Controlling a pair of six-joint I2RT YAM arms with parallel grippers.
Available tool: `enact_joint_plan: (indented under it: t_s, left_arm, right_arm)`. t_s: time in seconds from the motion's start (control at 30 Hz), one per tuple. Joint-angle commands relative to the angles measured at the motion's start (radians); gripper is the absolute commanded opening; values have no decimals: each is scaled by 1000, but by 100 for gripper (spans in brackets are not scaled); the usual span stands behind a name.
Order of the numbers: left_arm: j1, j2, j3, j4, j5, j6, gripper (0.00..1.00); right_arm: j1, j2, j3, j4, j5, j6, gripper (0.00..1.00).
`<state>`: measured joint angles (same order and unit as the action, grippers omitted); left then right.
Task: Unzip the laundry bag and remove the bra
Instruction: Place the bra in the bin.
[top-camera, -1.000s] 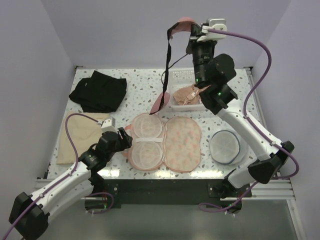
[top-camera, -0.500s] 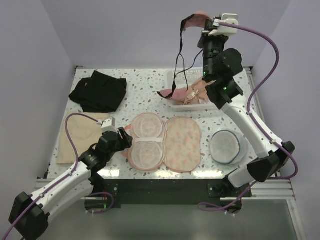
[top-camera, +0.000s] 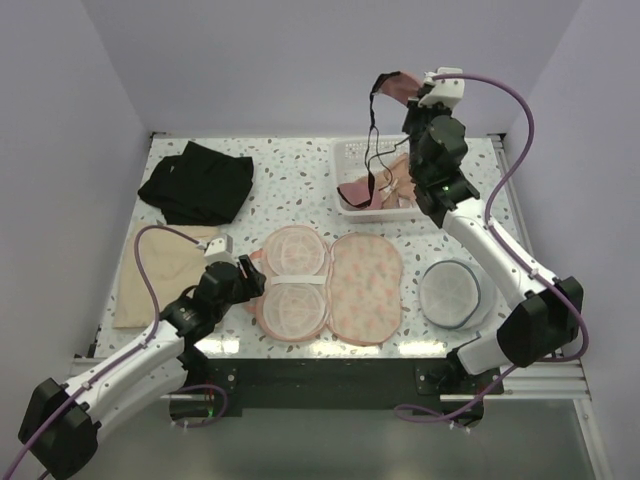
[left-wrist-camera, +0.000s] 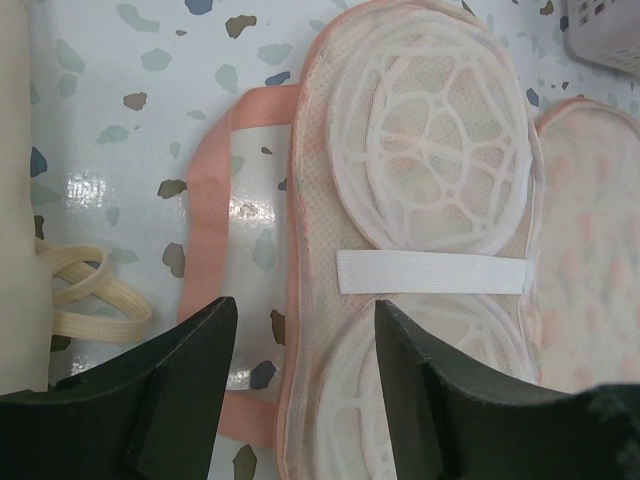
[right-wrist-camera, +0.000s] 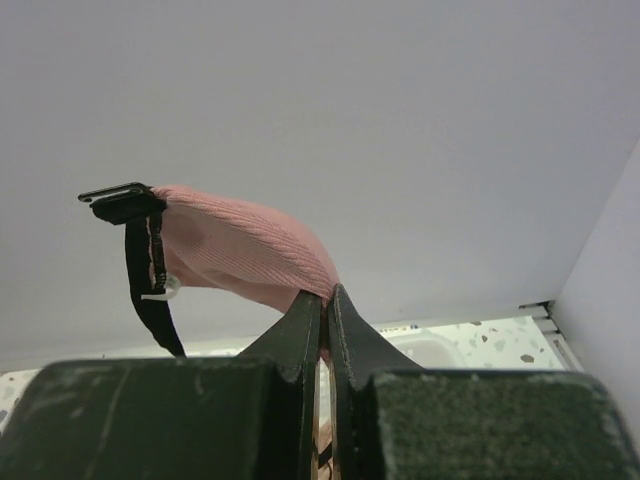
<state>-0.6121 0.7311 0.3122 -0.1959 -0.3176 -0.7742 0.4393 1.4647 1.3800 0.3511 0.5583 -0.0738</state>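
From above, the right gripper (top-camera: 413, 90) is raised high over the far right of the tabletop (top-camera: 290, 190), clamped on one end of the pink bra (top-camera: 397, 84). The bra's black straps trail down into the white basket (top-camera: 350, 152), where its lower end lies among other pink fabric. The laundry bag (top-camera: 330, 287) lies unzipped and spread flat near the front edge. The left gripper (top-camera: 249, 277) sits low, just beside the bag's left rim. A black garment (top-camera: 197, 182), a beige cloth (top-camera: 160, 275) and a round mesh pouch (top-camera: 452, 293) lie around them.

The left wrist view shows its two fingers (left-wrist-camera: 185, 390) spread apart with nothing between them, over the bag's pink edge loop. The bag's white ribbed cup frame and elastic band (left-wrist-camera: 430, 272) lie just ahead.

The right wrist view shows the fingers pressed together on a fold of the bra. A black strap with a clasp hangs at its left end.
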Motion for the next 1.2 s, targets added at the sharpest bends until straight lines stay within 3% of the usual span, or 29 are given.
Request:
enact_joint_plan:
  t_s: [0.0, 0.67, 1.0, 1.17]
  left_arm:
    - [-5, 10, 5, 52, 3, 12, 63]
    - [-5, 36, 2, 82, 14, 13, 63]
    - [-6, 44, 7, 90, 15, 23, 63]
    - [-5, 59, 13, 101, 18, 27, 63]
  right_arm:
    - [-16, -53, -12, 40, 0, 54, 0]
    - [-27, -58, -392, -3, 103, 327, 0]
    - [-86, 57, -452, -70, 97, 502, 0]
    - [-105, 158, -420, -113, 74, 531, 6]
